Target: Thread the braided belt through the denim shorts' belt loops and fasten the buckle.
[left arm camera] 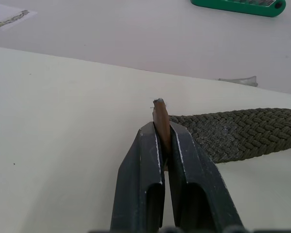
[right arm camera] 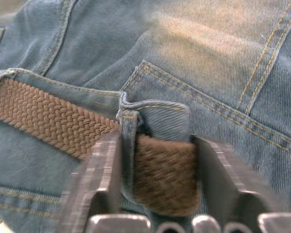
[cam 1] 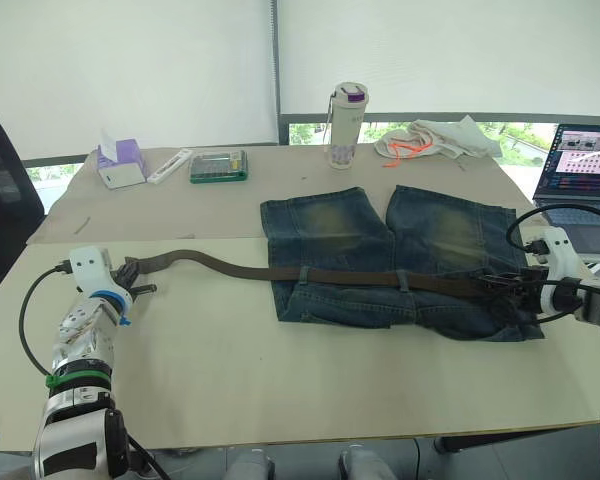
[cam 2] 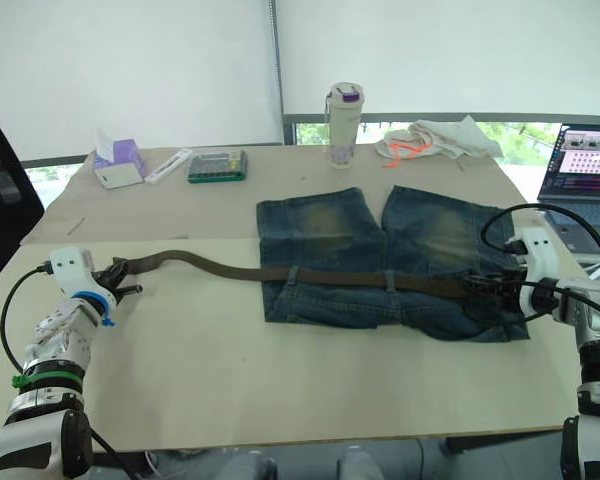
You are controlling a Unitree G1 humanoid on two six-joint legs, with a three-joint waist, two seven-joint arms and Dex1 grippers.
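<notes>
Here no legible writing: left gripper pinches the braided belt tip.

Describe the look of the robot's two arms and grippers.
Both arms are silver-grey metal with white wrist housings and looping black cables. The left gripper has two black fingers, a blue ring at the wrist and a green band lower on the forearm. The right gripper also has black fingers.

Along the table's far side: tissue box, green case, bottle, white cloth, laptop.
</notes>
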